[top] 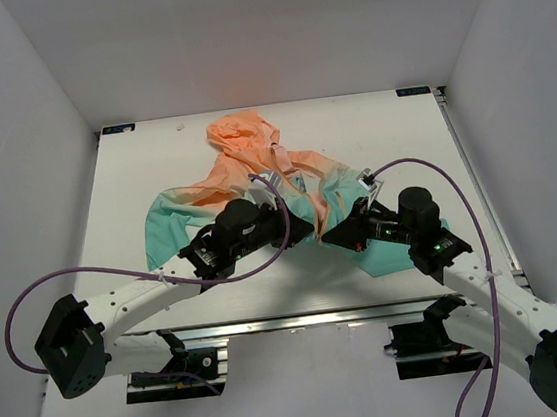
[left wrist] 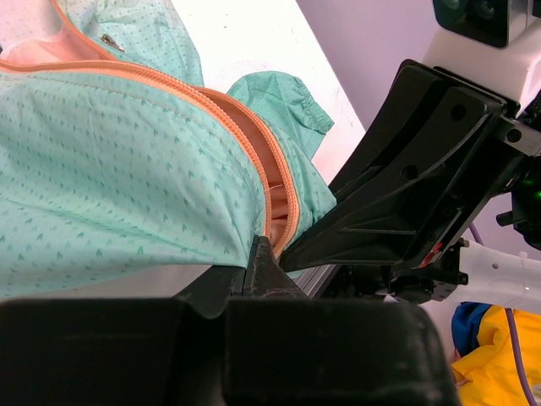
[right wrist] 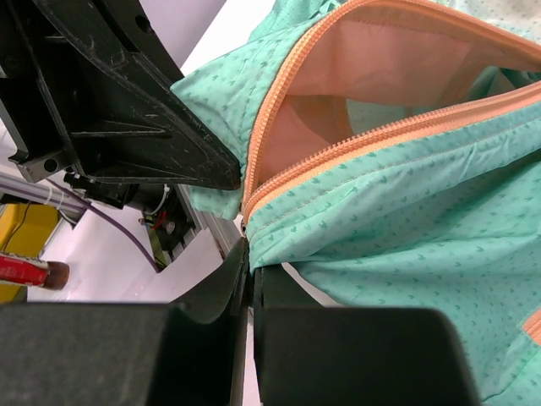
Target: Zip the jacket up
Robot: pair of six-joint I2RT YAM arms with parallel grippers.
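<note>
I see jacket mid-table, hood toward top. Left gripper, right gripper both clenched on hem, flanking open zipper base.

A thin hooded jacket lay spread out and wrinkled on the white table, near the middle. Its hood pointed to the far side and was peach-orange, like the shoulders. Lower down the colour turned to teal, with tiny darker marks all over the cloth. One teal sleeve was spread out to the left. The front was not zipped up. The two sides of the orange zipper stood apart, and the peach inside showed between them. The two sides came together only at the bottom, by the near hem.
</note>
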